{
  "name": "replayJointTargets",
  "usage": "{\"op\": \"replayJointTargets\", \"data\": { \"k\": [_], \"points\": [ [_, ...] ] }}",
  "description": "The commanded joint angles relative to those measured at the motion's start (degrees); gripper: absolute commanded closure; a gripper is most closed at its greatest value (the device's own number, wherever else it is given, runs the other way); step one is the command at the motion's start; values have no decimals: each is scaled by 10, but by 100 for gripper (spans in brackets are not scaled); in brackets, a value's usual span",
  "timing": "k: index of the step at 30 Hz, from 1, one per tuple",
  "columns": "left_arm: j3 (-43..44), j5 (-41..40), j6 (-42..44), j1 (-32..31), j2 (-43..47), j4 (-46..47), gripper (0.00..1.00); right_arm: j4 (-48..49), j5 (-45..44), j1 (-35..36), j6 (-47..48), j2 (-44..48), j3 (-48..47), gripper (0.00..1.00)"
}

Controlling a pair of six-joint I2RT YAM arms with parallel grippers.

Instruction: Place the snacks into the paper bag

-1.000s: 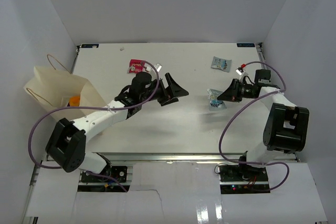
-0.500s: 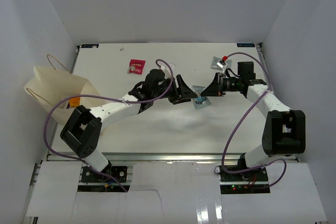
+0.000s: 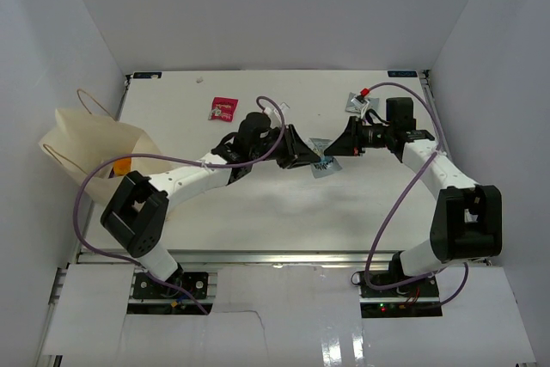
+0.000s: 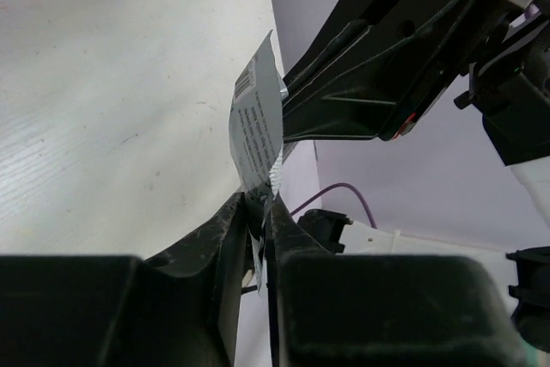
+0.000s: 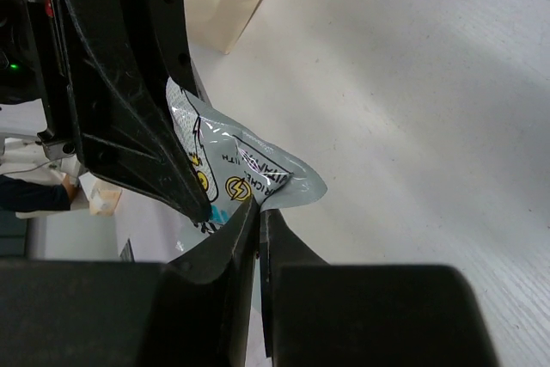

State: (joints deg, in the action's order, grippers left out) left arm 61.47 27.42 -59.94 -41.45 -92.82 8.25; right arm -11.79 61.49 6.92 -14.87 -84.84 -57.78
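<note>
Left gripper (image 3: 312, 159): reaches in from the left to the middle of the desk (image 3: 258, 221). Its jaws are pressed together on one edge of the packet, and the left wrist view shows the rim nipped between the fingertips.
Right gripper (image 3: 338, 150): comes in from the right and faces the left one, tip close to tip. Its jaws are also closed, pinching the opposite edge of the same packet.
Packet (image 3: 325, 164): small and silver-blue with yellow marks on its face, held between the two grippers at mid-desk. It does not touch the desk.
Bag (image 3: 90, 143): at the left edge of the desk, well apart from the grippers, with its mouth open and its loop handles sticking out.
Orange packet (image 3: 123, 165): a patch of it shows inside the bag's mouth.
Red packet (image 3: 223, 108): lies flat near the far edge, left of centre and just beyond the left arm.
Pale packet (image 3: 354, 103): near the far edge towards the right corner, partly hidden by the right arm and its cable.
</note>
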Motion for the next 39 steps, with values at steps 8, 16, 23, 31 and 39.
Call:
{"op": "replayJointTargets", "data": {
  "k": [8, 16, 23, 31, 39],
  "points": [
    [25, -21, 21, -3, 41, -27, 100, 38, 53, 6, -7, 25, -15, 65],
    [105, -204, 124, -2, 155, -272, 100, 15, 89, -12, 78, 49, -38, 18],
    [313, -489, 166, -3, 203, -561, 100, 15, 73, -62, 105, 61, -33, 17],
    [617, -710, 202, -3, 113, -860, 100, 14, 63, -91, 109, 56, -15, 16],
    [622, -779, 225, 11, 162, -886, 100, 11, 50, -105, 113, 49, -14, 16]
  ]
}}
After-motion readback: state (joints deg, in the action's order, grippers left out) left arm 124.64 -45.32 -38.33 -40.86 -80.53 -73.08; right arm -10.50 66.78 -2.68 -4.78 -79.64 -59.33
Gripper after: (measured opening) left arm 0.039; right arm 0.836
